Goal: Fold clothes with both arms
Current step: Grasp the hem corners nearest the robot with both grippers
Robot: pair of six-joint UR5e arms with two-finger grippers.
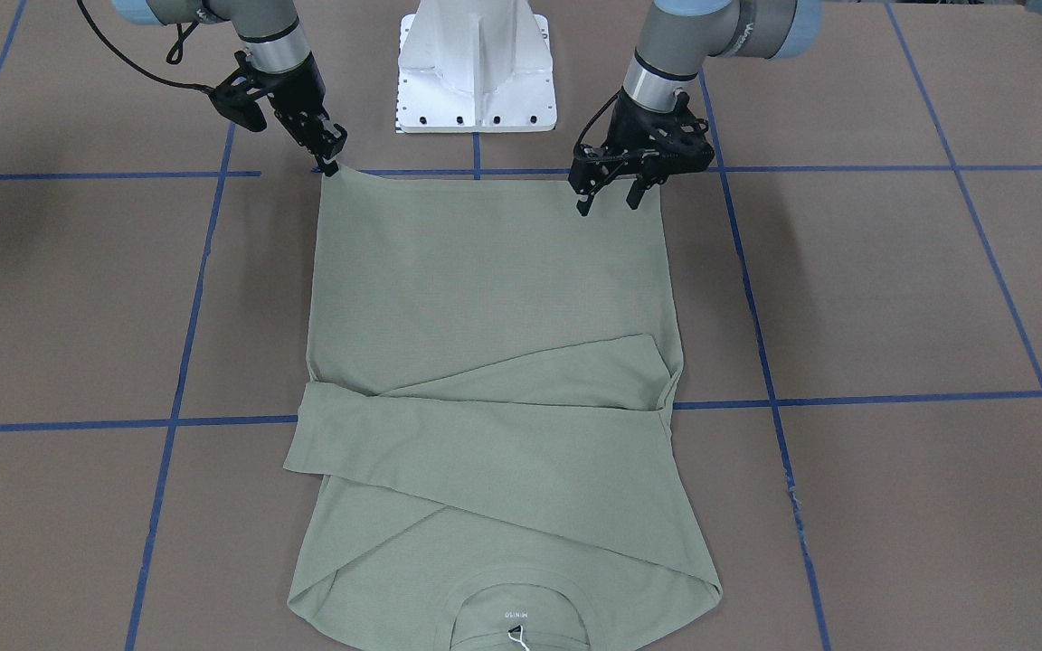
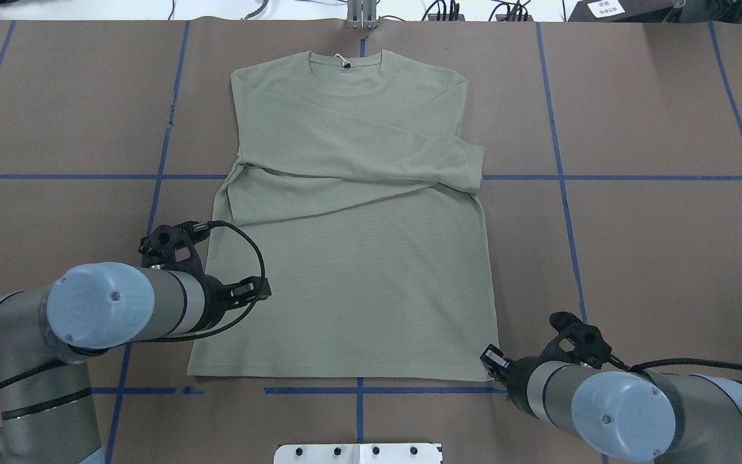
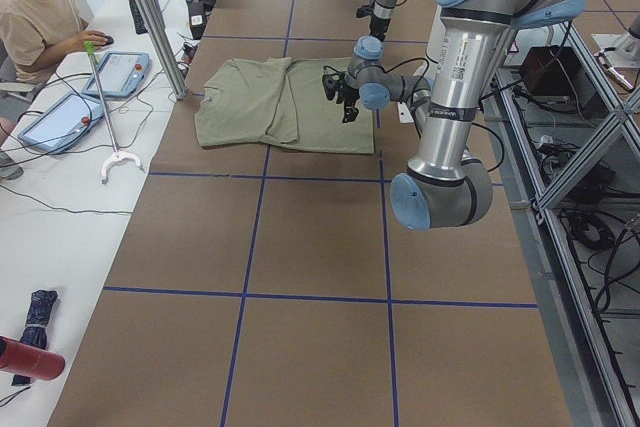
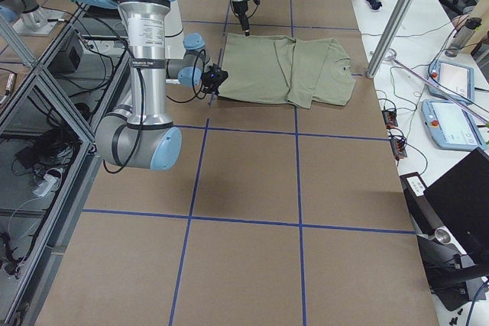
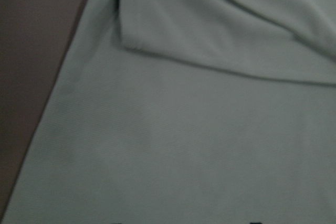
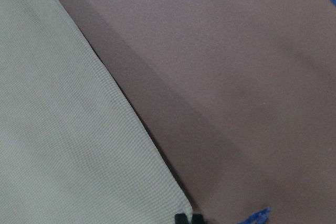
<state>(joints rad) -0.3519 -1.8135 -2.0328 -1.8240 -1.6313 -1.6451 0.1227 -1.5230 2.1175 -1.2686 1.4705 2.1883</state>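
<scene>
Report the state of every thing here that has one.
shirt, flat on the table, sleeves folded across its chest.
left tool, open, well above the shirt's lower body.
right tool, shut at the hem corner; grip on fabric unclear.

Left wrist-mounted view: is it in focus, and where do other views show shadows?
Left wrist-mounted view: soft, dim; the shirt shows no weave. Right wrist-mounted view: sharper, knit visible, a shadow band on the table along the shirt's edge. Exterior front-facing view: soft shadows flank the shirt; no glare.
</scene>
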